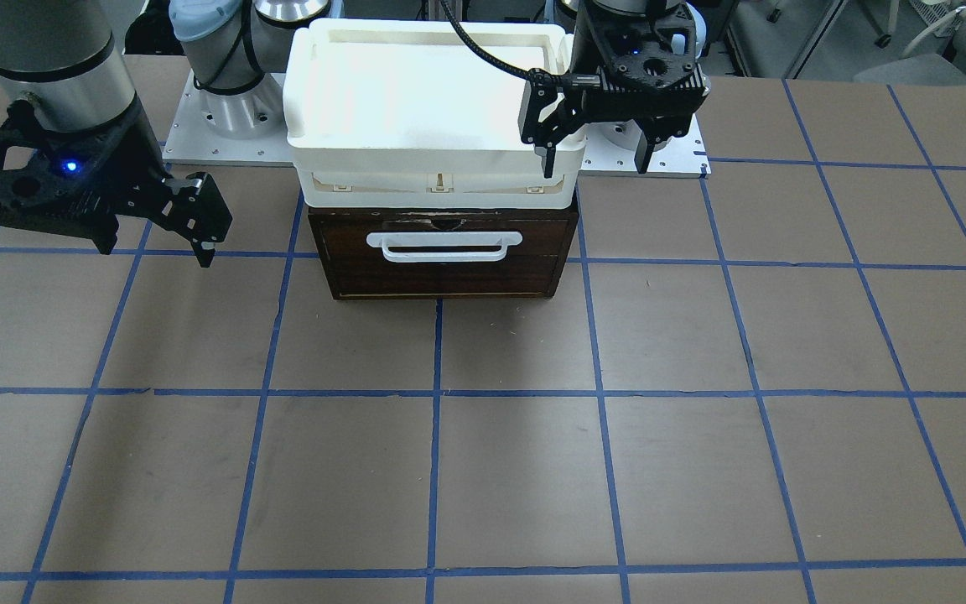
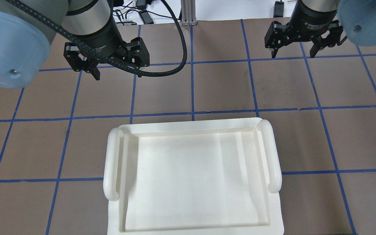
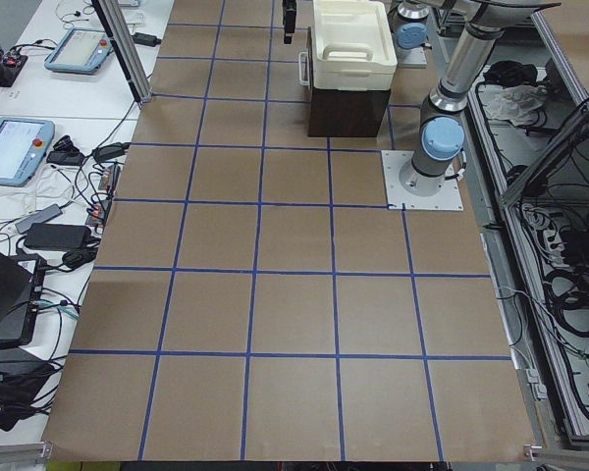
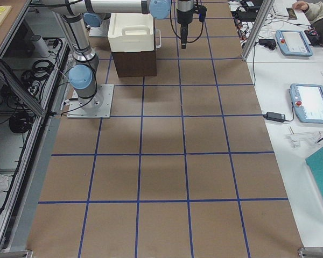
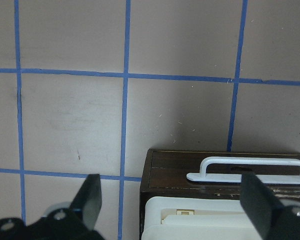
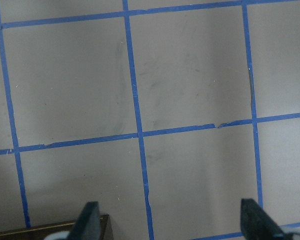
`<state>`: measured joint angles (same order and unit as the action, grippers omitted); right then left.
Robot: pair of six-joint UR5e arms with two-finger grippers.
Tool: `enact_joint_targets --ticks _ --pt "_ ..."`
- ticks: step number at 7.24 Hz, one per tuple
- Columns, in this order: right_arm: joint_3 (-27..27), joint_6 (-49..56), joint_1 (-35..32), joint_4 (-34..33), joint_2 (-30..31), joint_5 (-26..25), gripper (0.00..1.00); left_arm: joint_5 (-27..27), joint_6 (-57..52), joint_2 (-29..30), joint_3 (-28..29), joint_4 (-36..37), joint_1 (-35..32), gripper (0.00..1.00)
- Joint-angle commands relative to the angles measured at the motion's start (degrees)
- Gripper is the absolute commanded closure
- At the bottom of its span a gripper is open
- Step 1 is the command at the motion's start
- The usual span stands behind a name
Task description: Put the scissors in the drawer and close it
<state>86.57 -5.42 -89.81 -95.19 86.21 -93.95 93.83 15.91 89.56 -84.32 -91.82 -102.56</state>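
The drawer [image 1: 441, 273] is shut, its dark brown front and white bar handle [image 1: 443, 246] facing away from me; it also shows in the left wrist view [image 5: 170, 172]. No scissors show in any view. My left gripper [image 1: 595, 164] is open and empty, and hangs in the air by the drawer unit's corner, above table height [image 2: 117, 73]. My right gripper [image 1: 154, 250] is open and empty, and hovers over bare table to the other side of the drawer [image 2: 293, 54].
A white plastic tray [image 2: 113, 163] with two side handles sits on top of the drawer unit, nothing in it. The table is brown with a blue tape grid. The arm base plates [image 1: 223, 126] stand behind the unit. Operator desks lie beyond the table edge.
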Motion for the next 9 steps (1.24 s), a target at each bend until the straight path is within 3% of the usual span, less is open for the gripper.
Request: enact_joint_targets --ticks 1,4,6,9 --pt "0.0 0.1 -0.2 0.6 0.3 0.8 0.0 0.0 0.0 -0.1 -0.1 0.0 0.0 0.0" --pt "0.3 0.3 -0.5 0.9 0.4 4.6 0.0 -1.0 -0.1 0.0 -0.1 -0.2 0.1 0.0" --pt "0.4 0.3 -0.5 1.0 0.4 4.3 0.0 -3.1 -5.6 0.1 -0.1 -0.6 1.4 0.0" --pt "1.1 0.7 -0.5 1.0 0.6 3.9 0.0 -3.1 -5.6 0.2 -0.1 -0.6 1.4 0.0"
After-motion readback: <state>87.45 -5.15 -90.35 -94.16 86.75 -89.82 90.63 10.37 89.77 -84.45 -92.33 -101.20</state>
